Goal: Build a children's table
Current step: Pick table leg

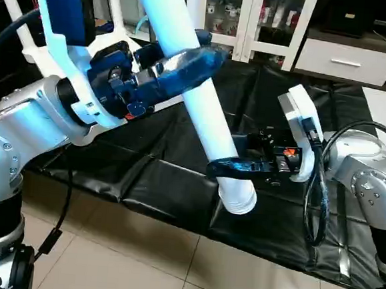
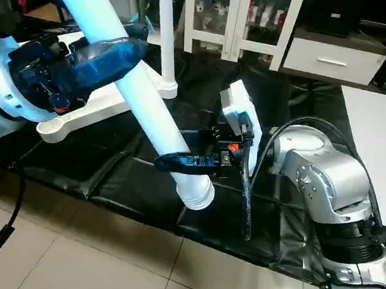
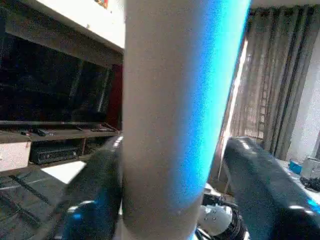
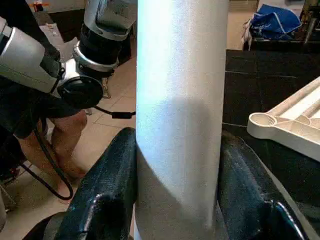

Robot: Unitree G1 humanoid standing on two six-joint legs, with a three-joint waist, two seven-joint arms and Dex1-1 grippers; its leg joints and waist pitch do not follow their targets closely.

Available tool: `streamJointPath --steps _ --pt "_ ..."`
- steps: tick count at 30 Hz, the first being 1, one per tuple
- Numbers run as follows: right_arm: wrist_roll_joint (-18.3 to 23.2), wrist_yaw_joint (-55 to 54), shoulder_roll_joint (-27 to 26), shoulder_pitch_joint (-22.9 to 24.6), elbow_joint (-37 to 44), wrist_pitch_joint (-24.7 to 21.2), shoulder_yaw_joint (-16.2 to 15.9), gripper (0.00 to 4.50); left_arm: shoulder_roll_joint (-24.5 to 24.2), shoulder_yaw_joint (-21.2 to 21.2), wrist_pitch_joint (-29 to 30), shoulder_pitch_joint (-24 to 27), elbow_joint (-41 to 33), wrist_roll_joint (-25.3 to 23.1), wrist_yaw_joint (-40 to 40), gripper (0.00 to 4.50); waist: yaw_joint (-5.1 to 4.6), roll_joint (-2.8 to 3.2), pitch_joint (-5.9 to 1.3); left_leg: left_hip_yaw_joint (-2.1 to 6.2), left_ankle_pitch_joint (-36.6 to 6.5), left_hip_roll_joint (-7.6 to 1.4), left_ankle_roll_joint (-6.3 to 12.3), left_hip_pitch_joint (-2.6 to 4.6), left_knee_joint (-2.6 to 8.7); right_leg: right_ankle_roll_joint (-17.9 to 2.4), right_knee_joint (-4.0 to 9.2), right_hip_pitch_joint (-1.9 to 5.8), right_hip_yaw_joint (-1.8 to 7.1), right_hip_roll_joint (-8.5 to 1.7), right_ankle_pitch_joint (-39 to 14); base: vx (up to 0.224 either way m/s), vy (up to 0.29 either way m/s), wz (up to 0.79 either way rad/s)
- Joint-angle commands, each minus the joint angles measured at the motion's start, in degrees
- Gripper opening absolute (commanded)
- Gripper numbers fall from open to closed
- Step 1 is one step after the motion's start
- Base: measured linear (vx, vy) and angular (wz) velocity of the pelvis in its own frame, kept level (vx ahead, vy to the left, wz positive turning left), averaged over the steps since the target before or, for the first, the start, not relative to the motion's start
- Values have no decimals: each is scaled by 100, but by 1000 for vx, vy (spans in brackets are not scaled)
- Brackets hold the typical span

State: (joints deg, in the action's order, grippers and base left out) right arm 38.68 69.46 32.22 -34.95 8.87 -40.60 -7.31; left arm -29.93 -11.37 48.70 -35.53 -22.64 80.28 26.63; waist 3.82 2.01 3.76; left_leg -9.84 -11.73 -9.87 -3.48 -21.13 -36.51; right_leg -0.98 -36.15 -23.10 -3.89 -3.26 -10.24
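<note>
A long white table leg hangs tilted over the black mat, its wide end low and toward me. My right gripper is shut on it just above that end, and both fingers press its sides. Higher up, my left gripper is open around the same leg, with a small gap at one finger. The white table top lies underside up on the mat to the left, with a round corner socket. Another leg stands upright at its far corner.
The black mat covers a raised table, with beige floor tiles below its near edge. A white glass-door cabinet and a white drawer unit stand behind. A person's legs show beside the mat.
</note>
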Motion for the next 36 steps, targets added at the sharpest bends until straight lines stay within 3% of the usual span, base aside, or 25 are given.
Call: streamJointPath --steps 1,8,18,19,23,25,27,28,30,31,32,33,34,36 --pt "76 4 34 -92 41 -31 -2 179 -75 -27 91 30 16 10 42 299 36 27 -423 118 -801 -232 24 32 410 -813 462 285 272 -376 -1999 0 0 0" --pt "-3 29 5 -115 2 23 -15 179 -62 -27 58 68 63 -34 -52 231 59 28 -425 112 -776 -236 19 33 408 -896 446 297 279 -386 -1852 0 0 0" --pt "-164 -123 -128 -202 -68 222 -2 179 14 -107 -140 9 280 -359 -522 170 109 21 -422 110 -825 -236 -24 43 411 -796 463 286 277 -387 -2016 0 0 0" --pt "-179 -141 -146 -211 -77 244 5 234 19 -112 -145 6 288 -357 -552 170 119 28 -429 113 -791 -240 -20 46 412 -800 457 284 277 -384 -1955 0 0 0" --pt "-290 -266 -222 -242 -134 363 28 255 52 -126 -180 -3 298 -363 -676 168 117 21 -430 109 -792 -236 -48 42 409 -821 442 285 276 -378 -1838 0 0 0" --pt "-281 -269 -238 -252 -145 356 39 291 71 -145 -226 -25 303 -473 -804 167 117 28 -438 114 -764 -238 -42 37 408 -835 434 293 280 -378 -1774 0 0 0" --pt "-378 -466 -331 -282 -193 479 108 295 152 -186 -405 -199 410 -851 -1256 167 114 26 -441 112 -772 -235 -43 34 402 -866 434 290 279 -379 -1722 0 0 0" --pt "-576 -1041 -598 -405 -360 727 309 313 166 -203 -562 -451 614 -1325 -1794 167 105 17 -435 114 -765 -243 -58 33 406 -865 433 288 284 -374 -1702 0 0 0" --pt "-742 -1711 -864 -542 -549 875 536 334 205 -240 -613 -637 814 -1629 -2373 166 91 12 -450 109 -783 -209 -101 39 388 -824 444 289 273 -372 -1805 0 0 0" --pt "-785 -1875 -927 -572 -590 916 592 334 214 -250 -624 -676 860 -1702 -2513 166 74 24 -420 110 -864 -216 -167 34 402 -764 458 260 281 -359 -1913 0 0 0" --pt "-785 -1875 -927 -572 -590 916 592 338 214 -250 -624 -676 860 -1702 -2513 166 64 8 -416 111 -937 -201 -168 36 403 -688 477 280 266 -347 -2023 0 0 0" --pt "-1017 -2492 -1136 -619 -696 1148 770 353 269 -287 -627 -755 978 -1884 -3014 166 78 15 -432 118 -889 -195 -163 30 401 -575 478 307 273 -365 -2041 0 0 0" --pt "-1096 -2810 -1257 -621 -722 1250 880 366 320 -318 -624 -779 1011 -1947 -3271 166 52 51 -432 120 -814 -205 -238 14 404 -549 458 272 274 -361 -1964 0 0 0" --pt "-1104 -3283 -1493 -559 -657 1419 1126 385 545 -446 -711 -845 1029 -1972 -3833 166 44 48 -463 116 -717 -205 -285 24 397 -624 441 277 272 -351 -1649 0 0 0"
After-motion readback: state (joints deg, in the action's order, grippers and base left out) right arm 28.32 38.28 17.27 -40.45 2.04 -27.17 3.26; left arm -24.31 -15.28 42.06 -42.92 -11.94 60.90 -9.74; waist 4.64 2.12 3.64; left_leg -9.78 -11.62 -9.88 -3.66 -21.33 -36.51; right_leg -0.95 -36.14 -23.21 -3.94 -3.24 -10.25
